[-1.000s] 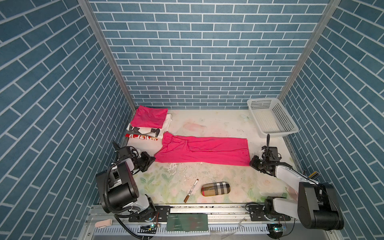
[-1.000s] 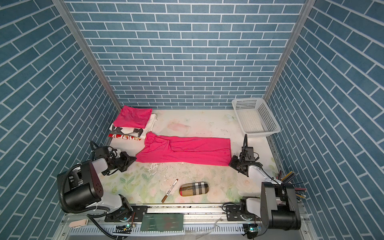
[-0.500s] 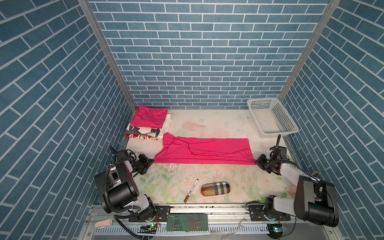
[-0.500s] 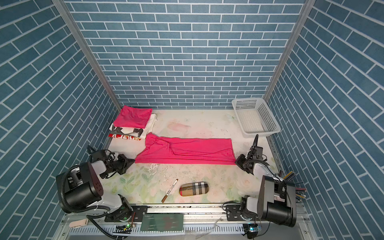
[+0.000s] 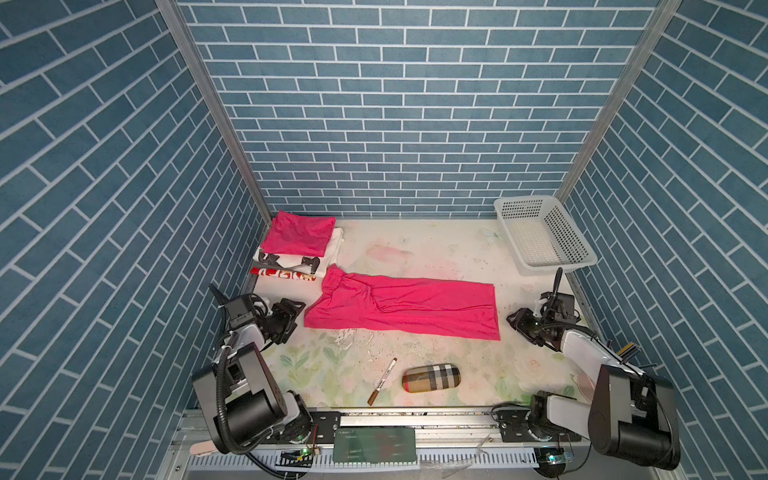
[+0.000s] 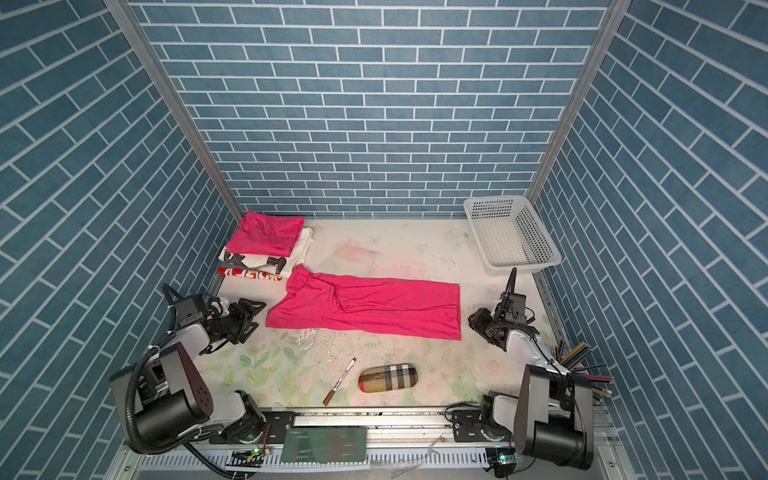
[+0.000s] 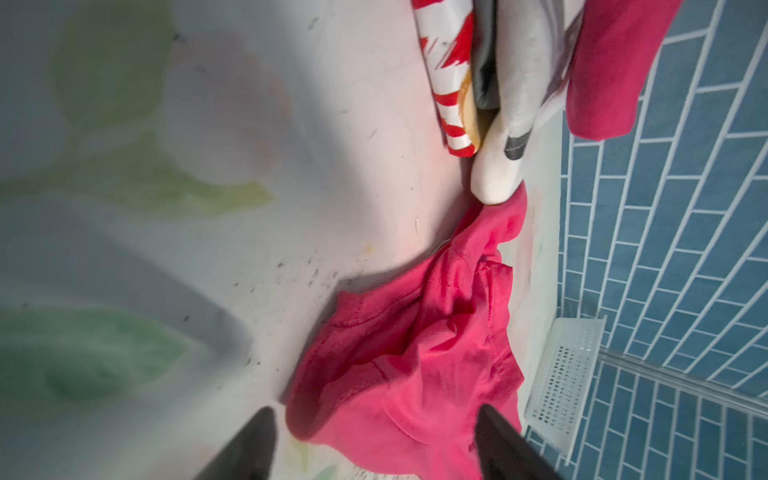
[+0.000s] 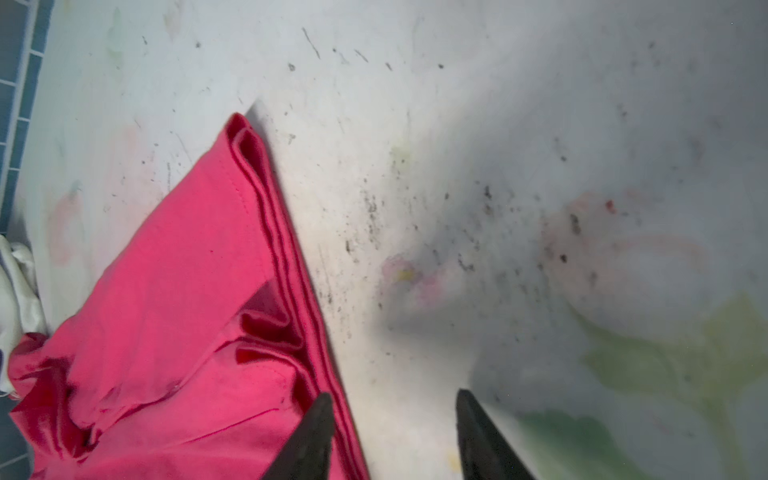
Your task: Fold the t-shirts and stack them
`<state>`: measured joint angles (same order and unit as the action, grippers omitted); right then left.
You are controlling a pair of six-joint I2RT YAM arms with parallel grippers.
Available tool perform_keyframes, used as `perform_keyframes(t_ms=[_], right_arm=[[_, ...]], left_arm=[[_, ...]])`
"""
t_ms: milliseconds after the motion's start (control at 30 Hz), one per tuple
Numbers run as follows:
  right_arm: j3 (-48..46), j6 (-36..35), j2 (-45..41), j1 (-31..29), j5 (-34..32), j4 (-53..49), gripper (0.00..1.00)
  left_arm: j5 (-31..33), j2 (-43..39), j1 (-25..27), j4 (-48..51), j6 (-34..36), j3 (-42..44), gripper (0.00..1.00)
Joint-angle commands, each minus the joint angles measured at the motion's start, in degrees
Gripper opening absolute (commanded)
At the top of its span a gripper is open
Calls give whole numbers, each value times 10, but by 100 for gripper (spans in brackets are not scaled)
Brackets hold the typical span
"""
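One pink t-shirt (image 5: 399,307) (image 6: 365,307) lies as a long folded strip across the middle of the table. A second t-shirt (image 5: 301,232) (image 6: 268,233), folded small, tops a pile at the back left. My left gripper (image 5: 293,309) (image 6: 249,309) stands open just off the strip's left end. In the left wrist view the left gripper (image 7: 376,419) has the bunched shirt (image 7: 415,374) ahead of its spread jaws. My right gripper (image 5: 519,322) (image 6: 478,320) stands open off the right end. In the right wrist view the right gripper (image 8: 394,397) has one finger over the shirt's hem (image 8: 187,291) and bare table in the gap.
A white basket (image 5: 540,237) stands at the back right. A plaid case (image 5: 431,377) and a marker pen (image 5: 382,381) lie near the front edge. White and red-patterned folded cloths (image 5: 291,268) sit under the stacked pink shirt. Pencils (image 6: 582,357) stick out at the right edge.
Both grippers have gone from shut on the long shirt's ends to open, letting go. The shirt was pulled taut to the right, then settled back flat.
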<state>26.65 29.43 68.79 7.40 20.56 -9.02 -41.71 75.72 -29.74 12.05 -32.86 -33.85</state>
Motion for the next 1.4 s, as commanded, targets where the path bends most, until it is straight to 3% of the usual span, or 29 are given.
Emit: perform_keyframes(t_ms=[0,67,167,267,433,533,733,833,1000,1167,1267,1367], right_arm=[[33,-16,-5,-22,-21,-14,60],[44,-25,13,-42,-26,-6,70],[62,-34,50,-67,-5,18,79],[82,-33,92,-92,-23,34,80],[95,-18,160,-122,-44,66,77],[100,-12,185,-124,-61,72,64],[79,-6,174,-121,-117,66,10],[47,11,134,-106,-140,56,0],[-3,19,74,-39,-109,59,0],[6,33,60,-15,-114,24,0],[-17,54,16,2,-114,18,0],[-22,46,-22,3,-110,-2,10]], left_arm=[[75,-21,31,48,34,-42,87],[85,-42,62,26,15,-49,87],[101,-32,177,12,-15,-84,87],[93,16,275,-32,-66,-89,87],[94,85,355,-141,-136,-72,87],[102,134,378,-160,-142,-93,87],[98,223,404,-182,-147,-126,87],[100,251,415,-187,-146,-137,87],[94,310,439,-197,-154,-175,87],[102,347,457,-202,-160,-207,87],[110,388,461,-161,-137,-277,87],[118,420,474,-148,-134,-334,87]])
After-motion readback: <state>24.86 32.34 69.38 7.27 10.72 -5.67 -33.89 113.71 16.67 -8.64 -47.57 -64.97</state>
